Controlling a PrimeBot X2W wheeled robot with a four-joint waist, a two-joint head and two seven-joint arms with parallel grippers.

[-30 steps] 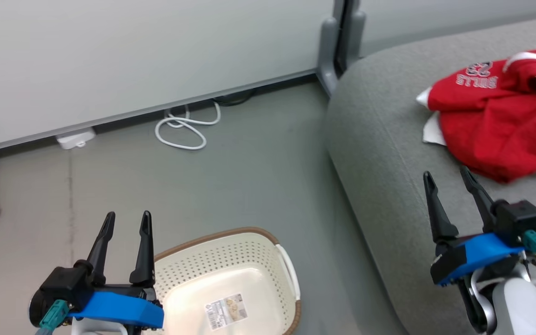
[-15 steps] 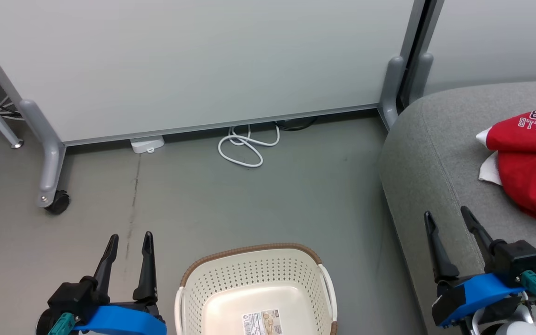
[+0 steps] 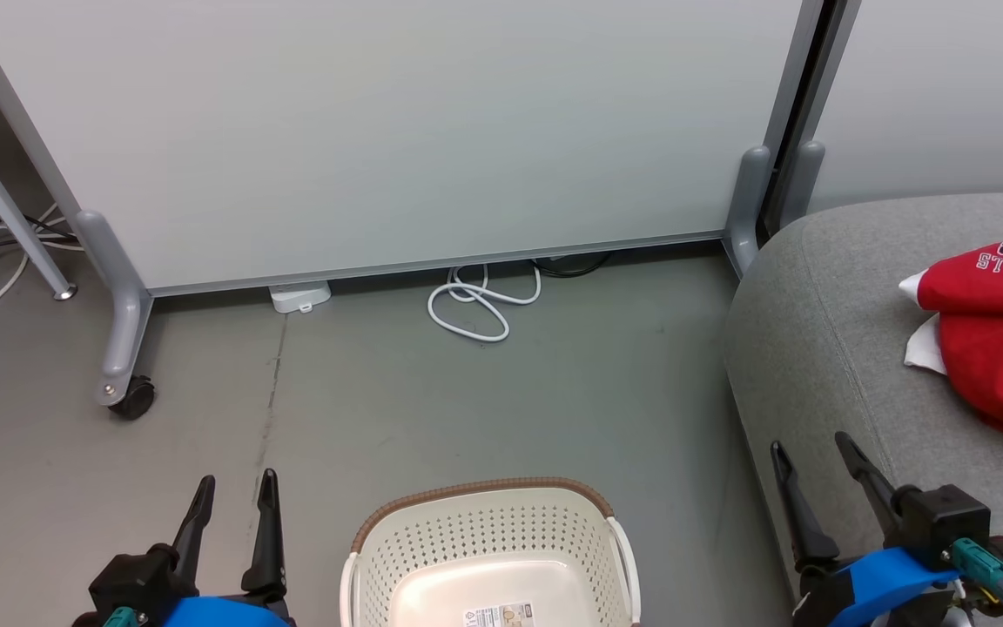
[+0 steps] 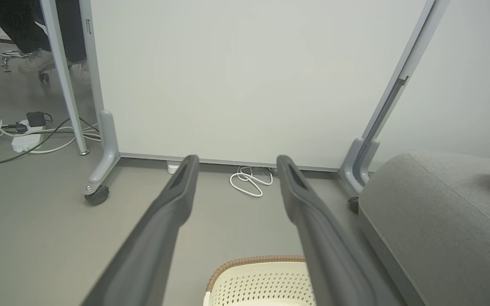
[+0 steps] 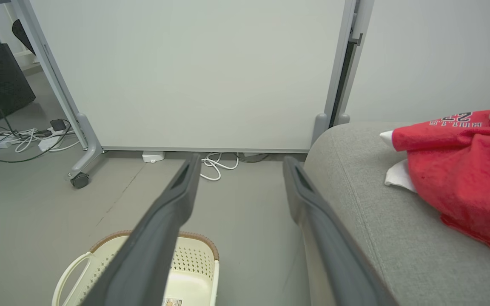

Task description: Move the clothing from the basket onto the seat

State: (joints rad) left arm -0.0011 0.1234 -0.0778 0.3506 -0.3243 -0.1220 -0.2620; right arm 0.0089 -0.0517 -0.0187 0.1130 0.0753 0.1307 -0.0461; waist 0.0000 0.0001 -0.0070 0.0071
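The clothing [image 3: 1002,348] lies in a crumpled red heap on top of the seat [image 3: 815,366], set back from the seat's rounded end edge. A white piece sticks out on the side toward that edge, and the "BULLS" lettering and number 23 face up (upside down as the head view sees them). The basket [image 3: 484,486] stands upright on the floor [image 3: 467,392], near the seat's end but apart from it. Its pale bottom shows, with a printed label [image 3: 501,616] stuck there.

The left tool [image 3: 237,476] hovers over the floor just left of the basket, its two dark fingers spread and pinching nothing. The right tool [image 3: 808,441] hangs over the seat's end edge, between the basket and the clothing. Its fingers are likewise spread and hold nothing, and the red heap lies well clear of their tips.

Beyond the basket a pale wheeled panel [image 3: 380,131] stands on the floor, with a caster [image 3: 134,399] at its left foot. A looped white cable [image 3: 477,305] lies at the panel's bottom edge.
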